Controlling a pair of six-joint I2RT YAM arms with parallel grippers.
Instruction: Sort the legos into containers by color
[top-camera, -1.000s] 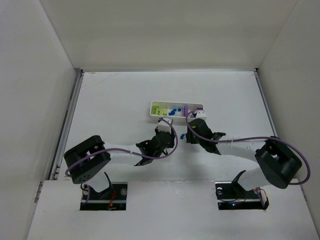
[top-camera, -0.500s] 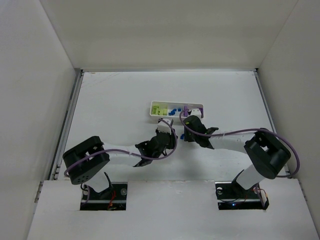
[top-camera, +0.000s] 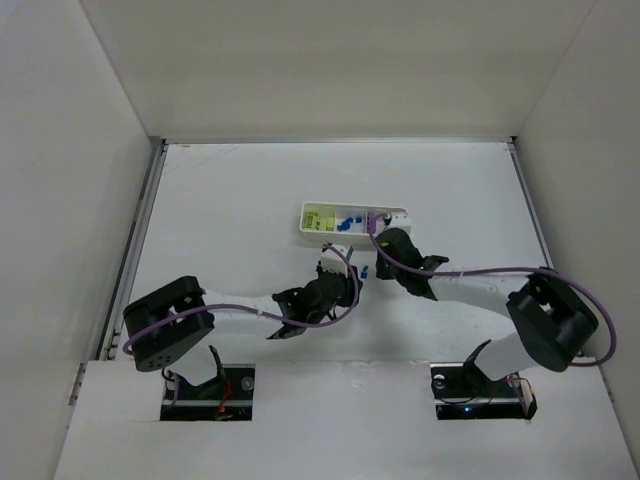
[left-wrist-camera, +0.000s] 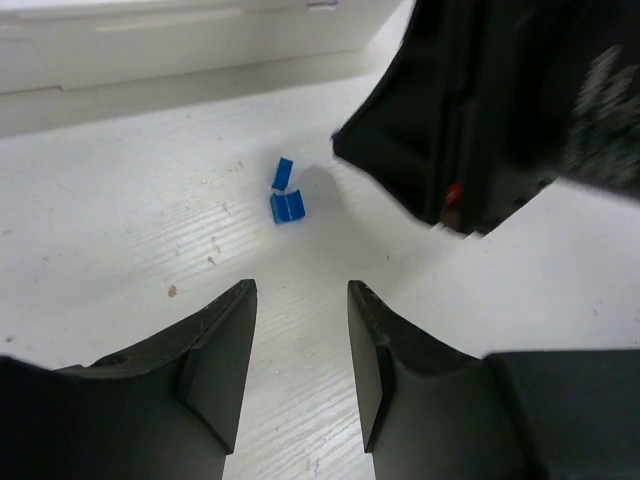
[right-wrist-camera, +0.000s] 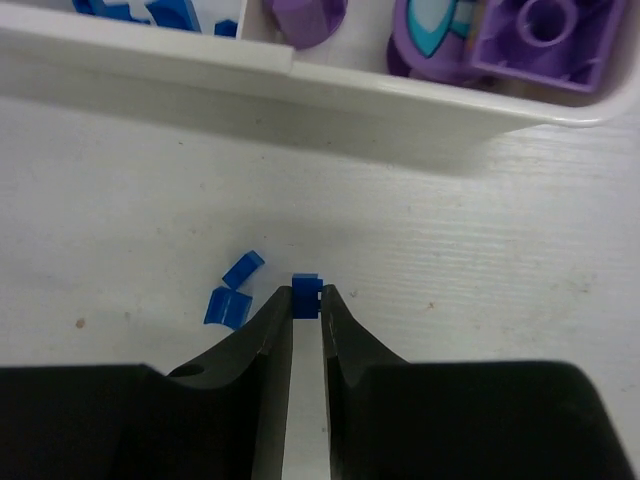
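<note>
Right wrist view: right gripper (right-wrist-camera: 306, 306) pinches a tiny blue plastic brick (right-wrist-camera: 306, 290) near the part-filled white plastic tray (right-wrist-camera: 400, 95). Two blue bricks (right-wrist-camera: 226, 307) lie unsorted; left gripper (left-wrist-camera: 300, 330) gapes empty.

No text, number, brand or label can be read in any view. A round purple piece (right-wrist-camera: 432, 38) in the white tray (right-wrist-camera: 400, 100) carries a teal-and-white printed mark, perhaps an eye, but the frame's edge crops it and it spells nothing.
</note>
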